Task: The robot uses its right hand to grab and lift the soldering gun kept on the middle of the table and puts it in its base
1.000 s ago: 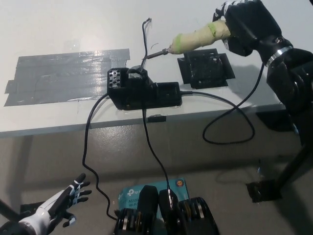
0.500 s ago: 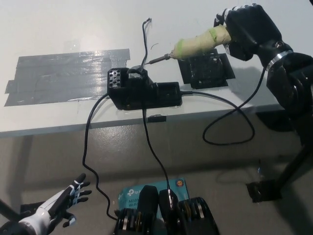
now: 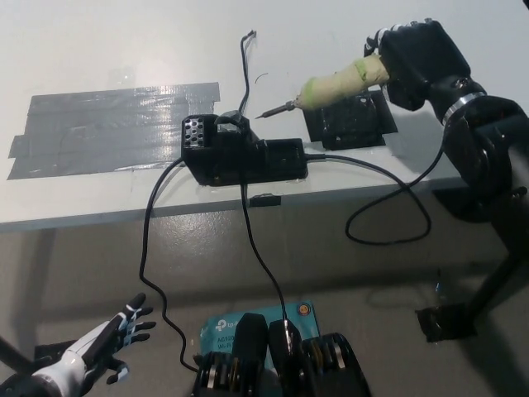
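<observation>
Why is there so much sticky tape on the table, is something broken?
Nothing looks broken. A wide patch of grey tape covers the table, wrinkled and uneven. The soldering gun handle is wrapped in tape too. A thin loose wire sticks out behind the base.

Single head view, steeply down onto the table (image 3: 99,50) edge
</observation>
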Available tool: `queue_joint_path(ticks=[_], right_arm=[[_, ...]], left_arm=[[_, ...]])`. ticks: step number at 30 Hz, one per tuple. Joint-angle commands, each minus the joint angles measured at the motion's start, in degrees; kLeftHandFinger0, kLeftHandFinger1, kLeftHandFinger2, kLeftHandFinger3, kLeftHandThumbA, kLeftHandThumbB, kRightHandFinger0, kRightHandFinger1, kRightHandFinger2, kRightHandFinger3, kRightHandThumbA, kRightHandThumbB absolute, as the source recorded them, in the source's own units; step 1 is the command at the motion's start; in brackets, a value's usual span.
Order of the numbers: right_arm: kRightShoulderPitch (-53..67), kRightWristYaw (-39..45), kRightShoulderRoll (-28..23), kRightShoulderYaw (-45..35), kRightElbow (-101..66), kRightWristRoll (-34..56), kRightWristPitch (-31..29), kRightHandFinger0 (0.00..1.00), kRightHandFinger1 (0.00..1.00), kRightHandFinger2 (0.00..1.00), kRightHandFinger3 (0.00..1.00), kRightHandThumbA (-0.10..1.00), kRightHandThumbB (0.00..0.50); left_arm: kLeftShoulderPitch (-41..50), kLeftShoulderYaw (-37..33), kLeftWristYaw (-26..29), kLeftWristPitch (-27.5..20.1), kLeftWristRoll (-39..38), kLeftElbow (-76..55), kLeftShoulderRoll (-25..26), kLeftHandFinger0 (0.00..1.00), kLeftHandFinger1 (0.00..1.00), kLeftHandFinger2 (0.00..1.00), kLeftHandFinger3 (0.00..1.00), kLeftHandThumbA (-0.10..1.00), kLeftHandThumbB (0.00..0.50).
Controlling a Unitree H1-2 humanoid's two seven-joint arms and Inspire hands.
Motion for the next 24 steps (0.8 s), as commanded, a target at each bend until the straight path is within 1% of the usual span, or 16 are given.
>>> queue_joint_path(ticks=[1,3,5,6,7,8,10,13,14,15,18,20,21,22,23,24], right_arm=[[-4.32,-1.93,0.09,0.21,0.18,-1.41,-0.09,0.0,0.14,0.46,0.3,-0.1,0.056],[-4.35,-3.18,0.43,0.32,0.39,-1.67,-0.97,0.0,0.12,0.46,0.29,-0.1,0.061],[-5.05,-3.37,0.81,0.15,0.94,-1.43,-1.25,0.0,0.13,0.46,0.34,-0.1,0.013],[-5.35,-2.46,0.87,0.0,0.06,-1.33,-0.89,0.0,0.14,0.47,0.34,-0.1,0.018],[-5.68,-2.76,1.0,-0.13,0.27,-1.22,-1.12,0.0,0.1,0.41,0.35,-0.1,0.025],[-5.97,-3.21,1.06,-0.18,1.07,-1.09,-1.53,0.0,0.09,0.4,0.36,-0.1,0.007],[-5.87,-2.84,0.84,-0.49,0.04,-0.85,-1.6,0.0,0.04,0.35,0.32,-0.1,0.0],[-5.7,-2.28,0.57,-0.53,-0.78,-0.94,-1.37,0.0,0.01,0.33,0.26,-0.1,0.0],[-5.58,-2.58,0.24,-0.55,-2.0,-1.55,-1.15,0.0,0.03,0.36,0.15,-0.1,0.0],[-5.65,-2.21,-0.08,-0.54,-2.98,-1.73,-1.17,0.0,0.06,0.42,0.1,-0.1,0.0],[-5.7,-0.62,-0.41,-1.69,-4.97,-0.61,-0.29,0.0,0.12,0.49,0.11,-0.1,0.009],[-6.33,-0.81,-0.28,-1.95,-4.52,-0.51,-0.35,0.0,0.15,0.53,0.06,-0.1,0.0],[-6.44,-0.61,-0.36,-2.24,-4.91,-0.45,-0.07,0.0,0.13,0.51,0.18,-0.1,0.02],[-6.47,-0.79,-0.43,-2.52,-5.34,-0.34,-0.14,0.0,0.09,0.45,0.23,-0.1,0.047],[-6.56,-1.25,-0.53,-2.56,-5.23,-0.43,-0.52,0.0,0.05,0.4,0.23,-0.1,0.055],[-6.52,-1.64,-0.64,-2.71,-5.12,-0.54,-0.75,0.0,0.04,0.39,0.11,-0.1,0.043]], left_arm=[[-1.13,0.06,-0.93,-0.86,0.05,-1.2,1.14,0.96,1.0,1.0,1.0,1.0,0.331],[-0.91,0.19,-0.78,-1.02,-0.09,-1.07,0.93,0.96,1.0,1.0,1.0,1.0,0.328],[-0.76,0.19,-0.68,-0.63,0.01,-1.45,1.04,0.97,1.0,1.0,1.0,1.0,0.312],[-0.68,0.28,-0.83,-0.5,-0.16,-1.55,1.15,0.97,1.0,1.0,1.0,1.0,0.312],[-0.65,0.3,-0.84,-0.54,-0.12,-1.56,1.26,0.98,1.0,1.0,1.0,1.0,0.305],[-0.73,0.44,-1.03,-0.38,-0.46,-1.35,1.21,0.98,1.0,1.0,1.0,1.0,0.304],[-0.78,0.2,-0.91,-0.11,-0.11,-1.38,1.24,0.97,1.0,1.0,1.0,1.0,0.3],[-0.69,0.22,-1.1,-0.6,-0.28,-0.98,1.12,0.98,1.0,1.0,1.0,1.0,0.315],[-0.71,0.3,-1.08,-0.92,-0.31,-0.74,1.08,0.97,1.0,1.0,1.0,1.0,0.319],[-0.7,0.38,-0.98,-0.94,-0.29,-0.61,1.02,0.96,1.0,1.0,1.0,1.0,0.314],[-0.67,0.64,-1.09,-1.12,-0.62,-0.42,0.89,0.96,1.0,1.0,1.0,1.0,0.319],[-0.22,0.83,-1.02,-1.55,-0.47,-0.74,1.1,0.94,1.0,1.0,1.0,1.0,0.31],[-0.25,0.78,-1.1,-1.62,-0.36,-0.66,1.14,0.94,1.0,1.0,1.0,1.0,0.306],[-0.26,0.75,-1.18,-1.43,-0.33,-0.66,1.21,0.94,1.0,1.0,1.0,1.0,0.302],[-0.28,0.75,-1.25,-1.13,-0.35,-0.8,1.26,0.95,1.0,1.0,1.0,1.0,0.301],[-0.32,0.66,-1.2,-1.11,-0.14,-0.74,1.36,0.98,1.0,1.0,1.0,1.0,0.31]])
